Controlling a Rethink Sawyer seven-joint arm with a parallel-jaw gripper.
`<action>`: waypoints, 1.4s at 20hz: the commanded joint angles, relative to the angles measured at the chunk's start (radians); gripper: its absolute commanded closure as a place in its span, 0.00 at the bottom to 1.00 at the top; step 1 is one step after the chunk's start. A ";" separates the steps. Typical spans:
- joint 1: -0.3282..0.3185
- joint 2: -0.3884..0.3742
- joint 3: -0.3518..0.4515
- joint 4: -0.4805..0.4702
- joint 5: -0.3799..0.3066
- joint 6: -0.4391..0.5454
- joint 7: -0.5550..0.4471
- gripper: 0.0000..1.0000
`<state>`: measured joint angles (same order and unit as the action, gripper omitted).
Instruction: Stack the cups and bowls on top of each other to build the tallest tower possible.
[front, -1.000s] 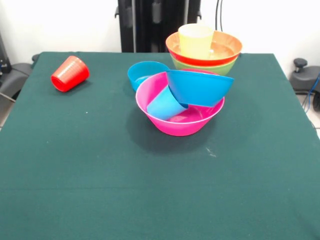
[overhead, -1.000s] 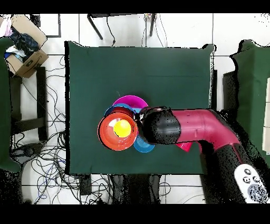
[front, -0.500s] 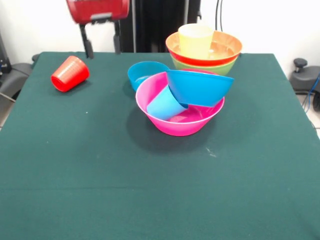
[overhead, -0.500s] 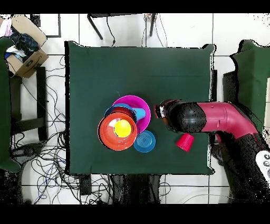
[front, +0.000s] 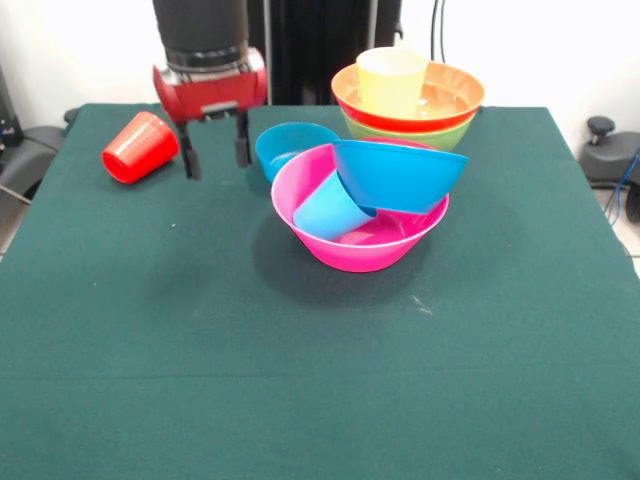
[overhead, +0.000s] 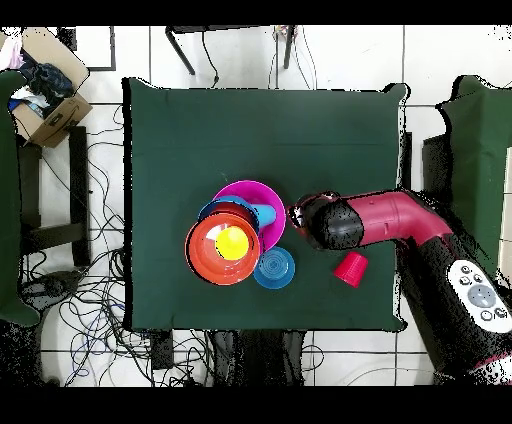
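**Gripper above the cloth, tower unbuilt**

In the upper left of the front view we see the gripper (front: 214, 153), its two dark fingers apart and empty, between the ribbed red cup (front: 140, 147) lying on its side and the small blue bowl (front: 292, 148). At centre, the glossy pink bowl (front: 352, 250) holds a tilted large blue bowl (front: 400, 175) and a light blue cup (front: 332, 207). Behind, the yellow cup (front: 391, 80) stands in stacked orange (front: 455, 88) and green (front: 440, 133) bowls on the green cloth table (front: 300, 370).
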<state>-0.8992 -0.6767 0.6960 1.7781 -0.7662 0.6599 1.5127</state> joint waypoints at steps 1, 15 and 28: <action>0.053 0.074 -0.033 0.015 -0.139 -0.047 -0.119 0.00; -0.050 0.055 0.027 -0.002 -0.044 0.121 -0.290 0.00; 0.005 0.093 -0.027 0.082 -0.105 0.062 -0.136 0.00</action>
<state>-0.9488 -0.6162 0.6994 1.8002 -0.8076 0.6701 1.5127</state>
